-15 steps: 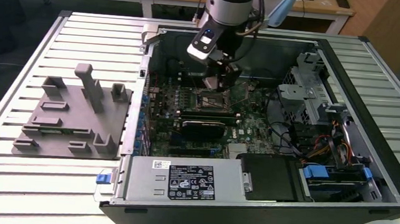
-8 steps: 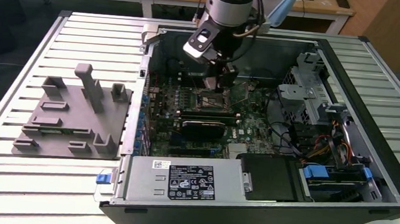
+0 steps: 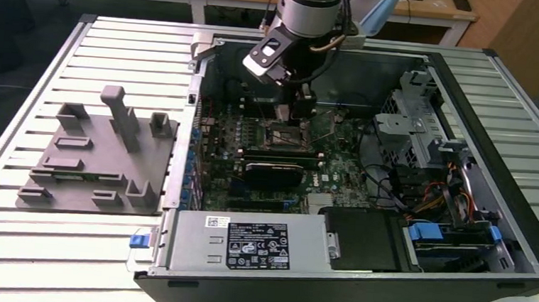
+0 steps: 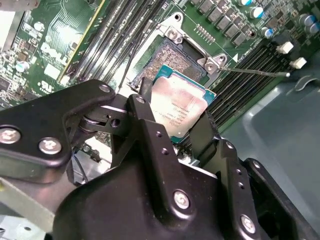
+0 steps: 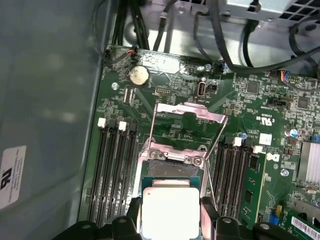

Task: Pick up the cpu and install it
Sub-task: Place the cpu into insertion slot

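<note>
The cpu (image 4: 182,102), a flat square chip with a shiny silver top and a thin green rim, sits between my gripper's two black fingers (image 4: 145,102). My gripper (image 4: 175,117) is shut on its opposite edges. In the first wrist view the cpu (image 5: 169,207) hangs just short of the open socket (image 5: 172,162), whose metal load plate (image 5: 187,112) is swung up. In the exterior view my gripper (image 3: 298,112) points down into the computer case, just above the dark socket (image 3: 284,135) on the motherboard.
The open computer case (image 3: 492,231) lies on a slatted metal table (image 3: 72,251). Memory slots (image 5: 112,170) flank the socket. A grey holder block (image 3: 98,153) with upright posts stands on the exterior view's left. Cables and a drive cage (image 3: 423,133) are on its right.
</note>
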Tool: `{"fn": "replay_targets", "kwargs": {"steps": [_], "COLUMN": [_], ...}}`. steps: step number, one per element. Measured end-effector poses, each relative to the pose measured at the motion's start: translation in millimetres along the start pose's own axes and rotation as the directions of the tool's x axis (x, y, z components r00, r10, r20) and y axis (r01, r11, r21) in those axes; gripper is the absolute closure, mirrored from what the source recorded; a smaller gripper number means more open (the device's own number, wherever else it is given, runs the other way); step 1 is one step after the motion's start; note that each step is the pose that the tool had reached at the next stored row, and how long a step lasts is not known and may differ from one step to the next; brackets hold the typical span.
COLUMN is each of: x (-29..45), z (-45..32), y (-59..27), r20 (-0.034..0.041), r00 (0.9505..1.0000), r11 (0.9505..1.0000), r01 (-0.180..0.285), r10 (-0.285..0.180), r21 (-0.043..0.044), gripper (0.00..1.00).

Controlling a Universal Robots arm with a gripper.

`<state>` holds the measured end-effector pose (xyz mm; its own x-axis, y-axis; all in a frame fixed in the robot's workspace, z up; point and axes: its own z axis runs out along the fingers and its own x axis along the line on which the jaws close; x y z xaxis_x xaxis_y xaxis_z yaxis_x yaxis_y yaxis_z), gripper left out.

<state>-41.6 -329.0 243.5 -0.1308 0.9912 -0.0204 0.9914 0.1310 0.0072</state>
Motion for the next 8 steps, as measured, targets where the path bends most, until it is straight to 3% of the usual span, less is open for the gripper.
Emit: {"fn": "replay_targets", "kwargs": {"steps": [5,8], "x": [0.0,0.1], "z": [0.2,1.9], "y": [0.0,0.0], "r20": [-0.0003,0.0003], "r00": [1.0000,0.9997], "r11": [1.0000,0.9997], "r01": [-0.001,-0.025], "r10": [0.001,0.025], "r21": [-0.0003,-0.0027], "gripper": [0.45,0.45]}}
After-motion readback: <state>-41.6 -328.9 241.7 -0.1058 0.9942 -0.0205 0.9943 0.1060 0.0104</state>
